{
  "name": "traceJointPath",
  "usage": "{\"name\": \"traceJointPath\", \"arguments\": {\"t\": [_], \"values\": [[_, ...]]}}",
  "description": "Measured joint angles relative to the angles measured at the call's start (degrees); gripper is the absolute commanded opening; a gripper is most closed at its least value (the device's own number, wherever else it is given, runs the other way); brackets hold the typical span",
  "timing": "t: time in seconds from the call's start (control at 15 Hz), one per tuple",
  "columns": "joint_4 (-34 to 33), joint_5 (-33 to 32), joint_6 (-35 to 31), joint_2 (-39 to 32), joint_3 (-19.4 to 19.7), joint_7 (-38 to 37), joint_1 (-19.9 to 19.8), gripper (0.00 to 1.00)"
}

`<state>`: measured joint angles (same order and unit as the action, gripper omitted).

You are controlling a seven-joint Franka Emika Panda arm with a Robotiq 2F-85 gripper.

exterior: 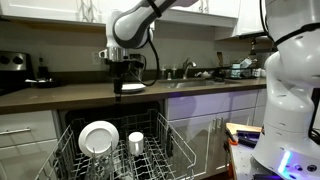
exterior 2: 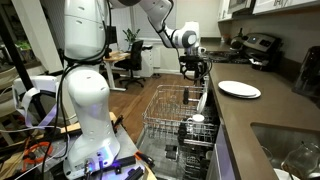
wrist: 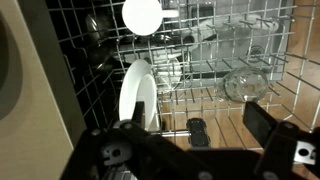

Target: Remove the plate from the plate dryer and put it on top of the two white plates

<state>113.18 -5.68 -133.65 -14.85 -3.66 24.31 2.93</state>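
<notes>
1. Low in an exterior view, the rack [exterior: 120, 150] is cut off by the bottom edge. The plate [exterior: 98, 138] stands upright in it beside a cup [exterior: 136, 141]. On the counter [exterior: 60, 95] the stack [exterior: 132, 87] shows just under the gripper [exterior: 125, 68], whose fingers are too small to judge. The arm [exterior: 150, 15] bends down from top centre.
2. In an exterior view, the plate shows nearly edge-on at the rack's [exterior 2: 172, 115] right side. The stack [exterior 2: 239, 90] lies at right. The gripper [exterior 2: 195, 68] hangs upper centre above the rack.
3. In the wrist view, the gripper [wrist: 200, 150] is dark and blurred; its fingers [wrist: 285, 150] stand wide, holding nothing. The plate [wrist: 135, 92] shows edge-on at centre left, the cup [wrist: 142, 14] above it and a glass [wrist: 245, 85] at right.
</notes>
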Motion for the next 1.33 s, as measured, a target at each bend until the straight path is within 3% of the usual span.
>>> {"name": "traceJointPath", "arguments": {"t": [0.33,1.33], "values": [[-5.5,-2.6,0.0,-6.4,0.8,0.4,-0.9,1.00],[-20.9,-2.6,1.5,-21.8,-2.7,0.3,-1.0,1.00]]}}
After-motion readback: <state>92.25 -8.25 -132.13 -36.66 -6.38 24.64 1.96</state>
